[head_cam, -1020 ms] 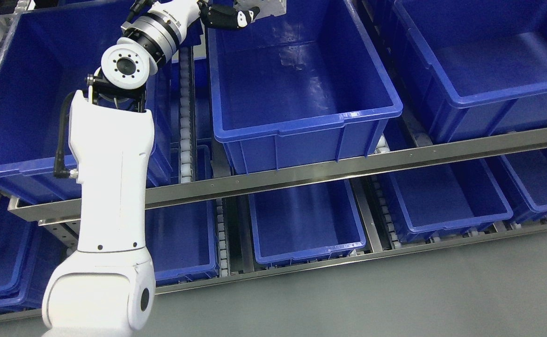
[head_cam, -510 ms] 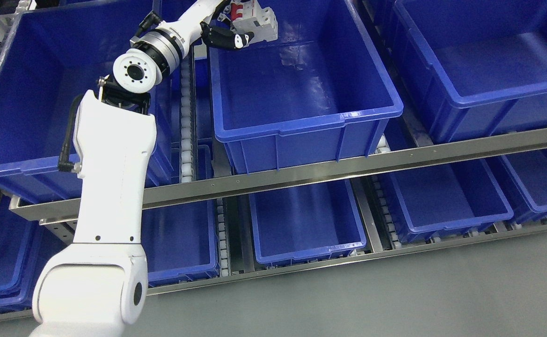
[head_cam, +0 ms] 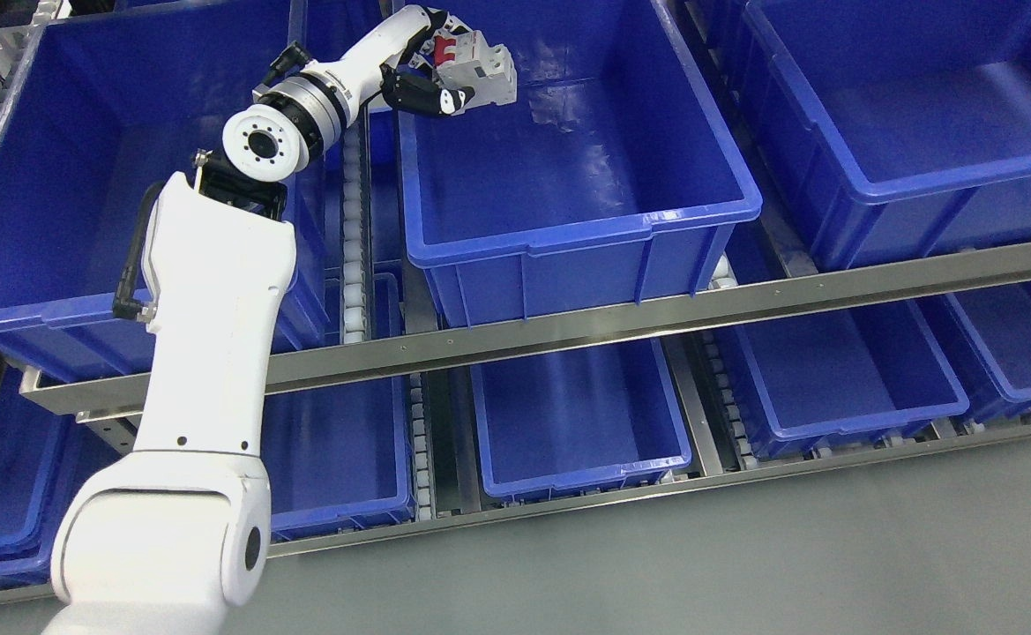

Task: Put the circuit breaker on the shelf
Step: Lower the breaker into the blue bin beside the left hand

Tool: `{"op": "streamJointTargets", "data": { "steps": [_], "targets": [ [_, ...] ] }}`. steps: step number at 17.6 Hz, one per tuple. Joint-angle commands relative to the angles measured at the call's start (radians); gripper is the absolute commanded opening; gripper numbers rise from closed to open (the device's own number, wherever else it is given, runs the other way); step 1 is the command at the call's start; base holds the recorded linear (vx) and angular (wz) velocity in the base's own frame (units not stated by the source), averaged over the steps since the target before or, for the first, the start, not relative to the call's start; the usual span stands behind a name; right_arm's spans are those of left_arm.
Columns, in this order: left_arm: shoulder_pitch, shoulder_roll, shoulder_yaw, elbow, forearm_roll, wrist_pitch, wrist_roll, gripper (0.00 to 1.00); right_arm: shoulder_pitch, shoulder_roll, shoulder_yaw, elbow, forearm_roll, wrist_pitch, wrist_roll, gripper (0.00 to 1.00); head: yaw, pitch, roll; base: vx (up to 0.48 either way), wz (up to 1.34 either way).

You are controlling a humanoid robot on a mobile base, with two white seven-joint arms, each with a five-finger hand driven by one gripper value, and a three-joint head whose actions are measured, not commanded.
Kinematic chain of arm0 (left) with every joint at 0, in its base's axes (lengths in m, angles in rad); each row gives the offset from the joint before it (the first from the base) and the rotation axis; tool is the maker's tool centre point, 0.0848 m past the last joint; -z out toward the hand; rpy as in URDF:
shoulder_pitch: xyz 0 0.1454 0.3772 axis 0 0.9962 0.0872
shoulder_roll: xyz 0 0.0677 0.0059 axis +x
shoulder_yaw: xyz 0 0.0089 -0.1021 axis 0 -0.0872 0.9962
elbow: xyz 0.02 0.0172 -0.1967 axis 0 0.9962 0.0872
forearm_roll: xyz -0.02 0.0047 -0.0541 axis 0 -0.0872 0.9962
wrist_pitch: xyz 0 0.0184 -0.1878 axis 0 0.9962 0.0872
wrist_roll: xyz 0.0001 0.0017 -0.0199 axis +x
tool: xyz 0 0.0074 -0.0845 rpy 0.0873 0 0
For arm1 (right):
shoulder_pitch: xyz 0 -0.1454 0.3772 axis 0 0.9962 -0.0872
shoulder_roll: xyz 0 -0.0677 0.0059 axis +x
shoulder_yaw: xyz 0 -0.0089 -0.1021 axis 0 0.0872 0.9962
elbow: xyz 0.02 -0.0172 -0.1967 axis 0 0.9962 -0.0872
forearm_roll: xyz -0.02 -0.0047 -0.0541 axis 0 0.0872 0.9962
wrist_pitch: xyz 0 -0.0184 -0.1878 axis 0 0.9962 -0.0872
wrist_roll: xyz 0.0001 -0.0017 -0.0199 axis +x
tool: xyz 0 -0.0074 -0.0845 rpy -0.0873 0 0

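Note:
My left arm comes up from the lower left and reaches to the top of the head view. My left hand (head_cam: 444, 75) is shut on a grey circuit breaker (head_cam: 487, 74) with red switches. It holds the breaker above the far left corner of the middle blue bin (head_cam: 568, 238) on the upper shelf level. The bin's floor under it is bare. My right arm does not show.
More blue bins stand on the upper level at the left (head_cam: 39, 309) and right (head_cam: 921, 176). A steel rail (head_cam: 621, 322) crosses in front of them. Several blue bins (head_cam: 577, 423) sit on the lower level. Grey floor (head_cam: 744, 564) lies in front.
My left hand has come down and toward me with the circuit breaker, from the top edge of the view to over the middle bin's far left corner. The elbow shifted slightly left.

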Motion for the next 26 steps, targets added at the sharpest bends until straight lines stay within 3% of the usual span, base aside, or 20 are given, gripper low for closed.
{"op": "streamJointTargets", "data": {
  "steps": [1,4,8,16,23,26],
  "targets": [
    [-0.042,-0.015,-0.037,0.205,-0.001,0.0,0.044,0.18,0.017,-0.017,0.0,0.0,0.001,-0.027,0.001,1.0,0.0,0.0,0.0,0.0,0.0],
    [-0.087,-0.029,-0.055,0.333,-0.001,-0.003,0.161,0.19,0.017,-0.017,0.0,-0.001,0.001,-0.027,0.001,1.0,0.0,0.0,0.0,0.0,0.0],
    [-0.092,-0.029,-0.057,0.38,-0.001,-0.019,0.173,0.19,0.017,-0.017,0.0,0.0,0.001,-0.027,0.001,1.0,0.0,0.0,0.0,0.0,0.0],
    [-0.125,-0.029,-0.057,0.384,0.004,-0.042,0.173,0.19,0.017,-0.017,0.0,0.0,0.001,-0.027,0.001,1.0,0.0,0.0,0.0,0.0,0.0],
    [-0.095,-0.029,-0.057,0.387,0.004,-0.042,0.179,0.26,0.017,-0.017,0.0,0.0,0.001,-0.027,0.001,1.0,0.0,0.0,0.0,0.0,0.0],
    [-0.09,-0.029,-0.057,0.399,0.005,-0.042,0.247,0.31,0.017,-0.017,0.0,0.0,0.001,-0.027,0.001,1.0,0.0,0.0,0.0,0.0,0.0]
  ]
}}
